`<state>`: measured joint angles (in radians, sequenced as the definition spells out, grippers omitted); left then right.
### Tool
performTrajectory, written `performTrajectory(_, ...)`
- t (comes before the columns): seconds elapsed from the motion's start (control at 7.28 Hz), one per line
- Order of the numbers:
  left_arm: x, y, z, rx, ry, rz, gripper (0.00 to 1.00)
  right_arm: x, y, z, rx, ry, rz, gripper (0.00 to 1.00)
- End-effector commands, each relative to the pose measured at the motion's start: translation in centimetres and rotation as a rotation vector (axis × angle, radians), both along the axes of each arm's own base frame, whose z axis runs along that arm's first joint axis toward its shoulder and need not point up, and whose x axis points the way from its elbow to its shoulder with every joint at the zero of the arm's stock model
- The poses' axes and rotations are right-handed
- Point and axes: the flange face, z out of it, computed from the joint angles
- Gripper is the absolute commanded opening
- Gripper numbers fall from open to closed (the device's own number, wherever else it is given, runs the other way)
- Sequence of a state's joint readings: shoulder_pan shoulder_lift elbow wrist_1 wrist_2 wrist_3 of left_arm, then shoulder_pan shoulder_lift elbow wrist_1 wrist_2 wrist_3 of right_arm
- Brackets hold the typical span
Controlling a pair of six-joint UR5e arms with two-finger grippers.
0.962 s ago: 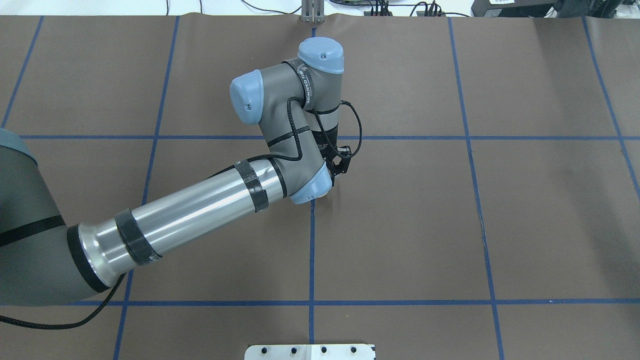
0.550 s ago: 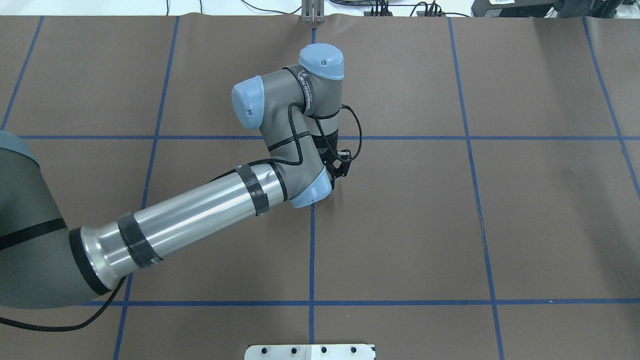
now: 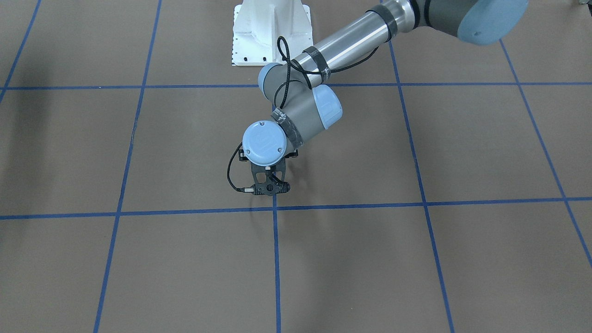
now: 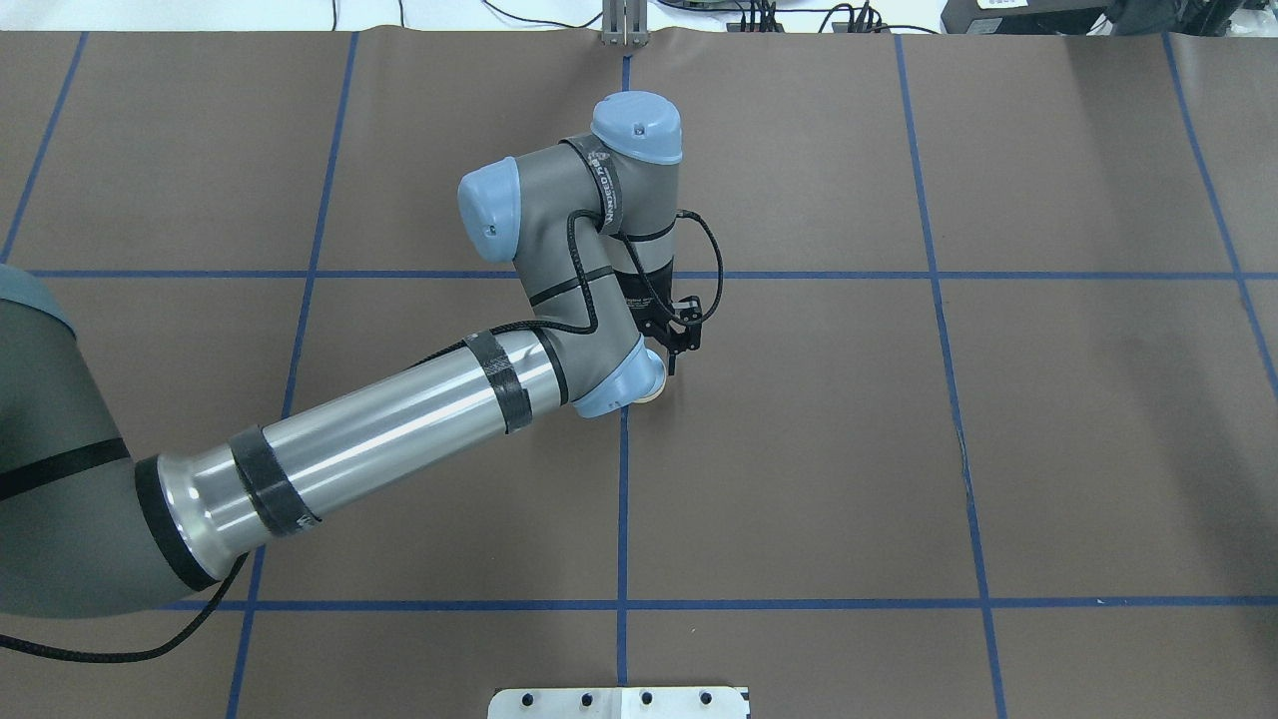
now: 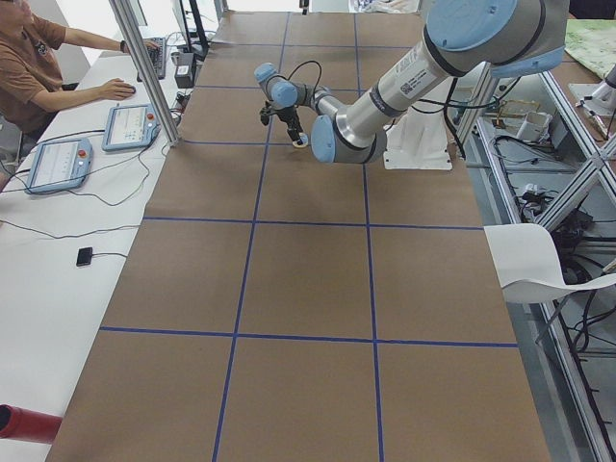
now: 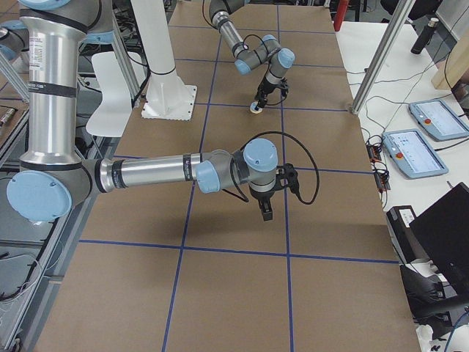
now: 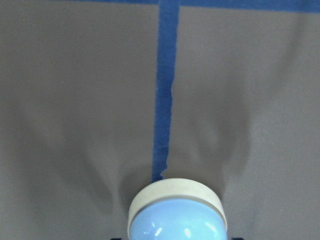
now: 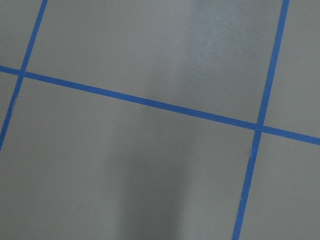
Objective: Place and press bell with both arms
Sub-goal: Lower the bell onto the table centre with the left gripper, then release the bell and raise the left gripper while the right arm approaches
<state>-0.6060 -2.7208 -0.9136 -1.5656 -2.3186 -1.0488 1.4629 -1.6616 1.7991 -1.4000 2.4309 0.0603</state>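
Observation:
The bell (image 7: 177, 220) fills the bottom middle of the left wrist view: a light-blue dome with a cream base ring, its shadow on the brown table. Only its cream edge (image 4: 656, 392) shows beside the wrist's blue cap in the overhead view. It also shows under the far arm in the exterior right view (image 6: 256, 108) and in the exterior left view (image 5: 300, 144). My left gripper (image 3: 269, 188) points down at the table's middle, over the bell; I cannot tell whether it is shut on it or opening. My right gripper (image 6: 265, 214) hangs over the table in the exterior right view only; I cannot tell its state.
Blue tape lines (image 4: 622, 499) divide the brown table into squares. The white pedestal base (image 3: 270, 32) stands at the robot's edge. An operator (image 5: 29, 67) sits at a side desk with control tablets (image 5: 135, 125). An aluminium post (image 6: 374, 66) stands beside the table.
The left wrist has shifted slightly and turned a little over the same spot. The bell's cream edge, hidden half a second ago, shows again beside the wrist cap.

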Motion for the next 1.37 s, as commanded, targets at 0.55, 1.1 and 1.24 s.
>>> performTrajectory(0.55,-23.9,0.2,4.0,0.130,0.160,-0.190,0.98,-16.1,-6.6,-16.7,-0.121,-0.070,0.131,0.83)
performTrajectory(1.1,-40.2,3.0,14.5,0.277,0.142,-0.221,0.98,-37.9,-0.6,-29.7,-0.186,-0.066,0.190,0.00)
performTrajectory(1.24,-42.6,3.0,16.2,0.302,0.130,-0.221,0.98,-42.0,-0.3,-32.5,-0.225,-0.042,0.159,0.00)
